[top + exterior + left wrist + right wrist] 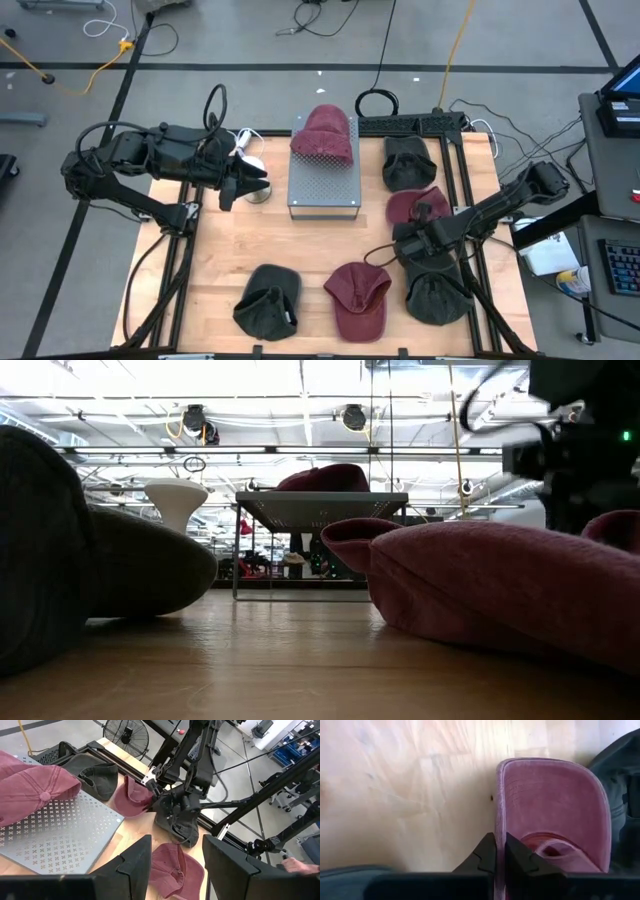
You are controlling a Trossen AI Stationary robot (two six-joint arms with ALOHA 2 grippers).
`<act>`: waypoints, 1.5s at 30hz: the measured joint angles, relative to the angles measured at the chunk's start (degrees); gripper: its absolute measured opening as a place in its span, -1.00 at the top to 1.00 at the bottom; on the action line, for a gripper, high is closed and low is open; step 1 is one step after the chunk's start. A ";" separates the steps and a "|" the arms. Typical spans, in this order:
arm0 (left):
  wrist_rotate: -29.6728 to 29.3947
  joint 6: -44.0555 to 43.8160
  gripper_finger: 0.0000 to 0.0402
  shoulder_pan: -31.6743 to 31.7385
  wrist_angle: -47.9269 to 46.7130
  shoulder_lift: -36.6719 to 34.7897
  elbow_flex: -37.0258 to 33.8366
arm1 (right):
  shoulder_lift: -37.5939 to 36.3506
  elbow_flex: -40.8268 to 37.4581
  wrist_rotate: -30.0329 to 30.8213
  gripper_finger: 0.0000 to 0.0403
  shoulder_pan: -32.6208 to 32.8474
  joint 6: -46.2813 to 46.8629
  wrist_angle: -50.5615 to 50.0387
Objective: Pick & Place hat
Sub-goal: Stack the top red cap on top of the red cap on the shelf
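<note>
Right wrist view: right gripper (500, 851) pinches maroon cap (555, 815) brim edge — thin, graspable; left gripper (175, 855) spread, idle beside platform (323, 180).

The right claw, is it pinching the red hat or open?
Pinching. The right claw has its fingers shut on the red hat's brim edge, with hardly any gap left between them.

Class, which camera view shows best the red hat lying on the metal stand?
The high view: the red hat shows whole on the metal stand. The left wrist view cuts it at the edge. The low view shows only its top. The right wrist view misses it.
</note>
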 joint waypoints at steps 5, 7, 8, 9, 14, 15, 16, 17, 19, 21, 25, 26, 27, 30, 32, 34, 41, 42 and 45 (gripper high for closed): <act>0.02 1.34 0.09 0.00 0.02 0.00 0.00 | -5.11 6.19 1.06 0.98 -0.02 -0.02 -6.11; -0.21 2.27 0.09 -0.01 0.07 0.00 0.00 | -7.26 9.16 0.99 0.98 0.00 0.24 -7.87; -0.43 2.45 0.09 -0.02 0.05 0.00 0.00 | -8.39 10.66 0.99 0.98 0.00 0.47 -8.26; -0.64 2.46 0.09 -0.02 0.07 0.00 0.00 | -9.53 12.25 1.01 0.98 0.00 0.60 -8.32; -0.78 3.09 0.09 -0.01 0.11 0.00 0.00 | -14.67 18.94 1.06 0.98 0.00 0.00 -6.58; -0.78 3.31 0.09 -0.01 0.12 0.00 0.00 | -15.68 19.86 1.09 0.98 0.00 -0.24 -5.75; -0.79 3.33 0.09 -0.02 0.11 0.00 0.00 | -16.69 20.61 1.17 0.98 0.00 -0.58 -4.60; -0.79 3.31 0.09 -0.02 0.12 0.00 0.00 | -17.74 21.10 1.21 0.98 -0.02 -1.07 -2.96; -0.79 3.31 0.09 0.00 0.13 0.00 0.00 | -19.91 21.47 1.24 0.98 -0.02 -2.63 1.66; -0.79 3.31 0.09 0.00 0.13 0.00 0.00 | -22.02 21.44 1.22 0.98 -0.02 -4.23 5.91; -0.82 3.31 0.09 -0.01 0.21 0.00 0.00 | -25.44 21.44 1.25 0.98 -0.02 -8.90 14.61; -0.82 3.31 0.09 -0.02 0.29 0.00 0.00 | -26.13 21.44 1.25 0.98 -0.02 -10.19 16.61; -0.82 3.34 0.09 -0.01 0.38 0.00 0.00 | -26.71 21.44 1.25 0.98 -0.02 -11.38 18.94; -0.82 3.29 0.09 -0.02 0.56 0.00 0.00 | -28.26 21.44 -0.66 0.98 -0.04 -15.47 25.81; -0.82 3.27 0.09 0.00 0.55 0.00 0.00 | -28.93 21.44 -3.72 0.98 -0.04 -18.16 30.31; -0.82 3.27 0.09 0.00 0.57 0.00 0.00 | -29.36 21.44 -6.73 0.98 -0.04 -20.15 34.27; 0.78 3.41 0.09 -0.02 1.71 0.00 0.00 | -29.60 21.42 -17.17 0.98 -0.04 -23.26 43.51; 1.45 3.83 0.09 0.00 2.56 0.00 0.00 | -29.40 21.42 -18.38 0.98 -0.04 -23.43 44.69; 4.28 5.59 0.09 -0.02 5.84 0.00 0.01 | -28.67 21.42 -22.10 0.98 -0.04 -24.35 48.47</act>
